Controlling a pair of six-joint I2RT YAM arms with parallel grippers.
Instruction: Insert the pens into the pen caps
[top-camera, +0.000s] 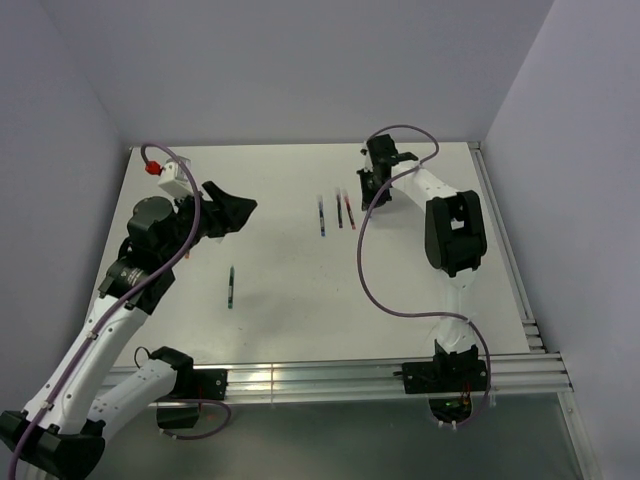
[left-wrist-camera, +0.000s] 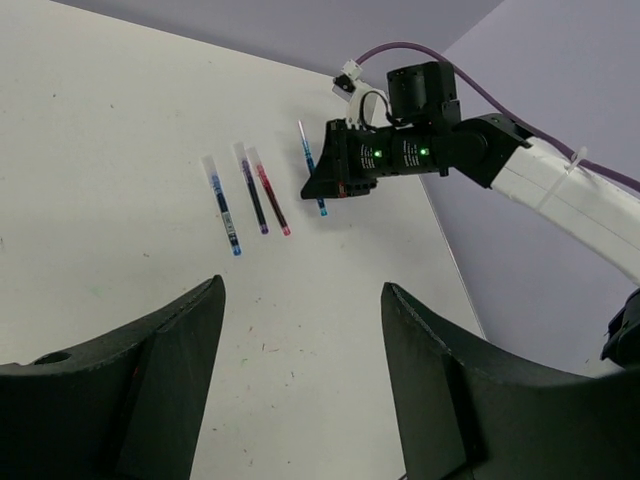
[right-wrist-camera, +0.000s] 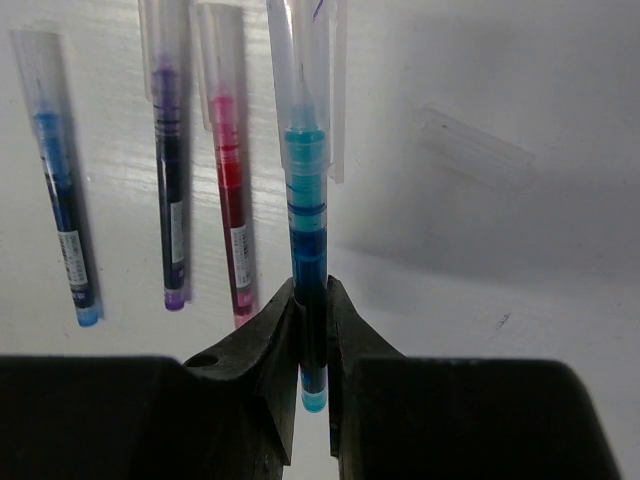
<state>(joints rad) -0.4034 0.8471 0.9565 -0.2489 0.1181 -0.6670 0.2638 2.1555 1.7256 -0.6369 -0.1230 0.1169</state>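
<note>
My right gripper (right-wrist-camera: 312, 295) is shut on a light blue pen (right-wrist-camera: 305, 210), gripping it near its rear end. The pen's tip sits inside a clear cap (right-wrist-camera: 300, 60). Left of it, blue (right-wrist-camera: 62, 200), purple (right-wrist-camera: 170, 190) and red (right-wrist-camera: 230, 190) pens lie side by side on the table, each with a clear cap on. A loose clear cap (right-wrist-camera: 475, 148) lies to the right. My left gripper (left-wrist-camera: 302, 285) is open and empty, above the table left of the pens. A dark green-tipped pen (top-camera: 231, 287) lies alone below it in the top view.
The top view shows the pen row (top-camera: 340, 211) at the table's middle, beside the right gripper (top-camera: 372, 185). The left gripper (top-camera: 240, 208) hovers to its left. Walls close the table's back and sides; a rail runs along the right edge (top-camera: 500, 230).
</note>
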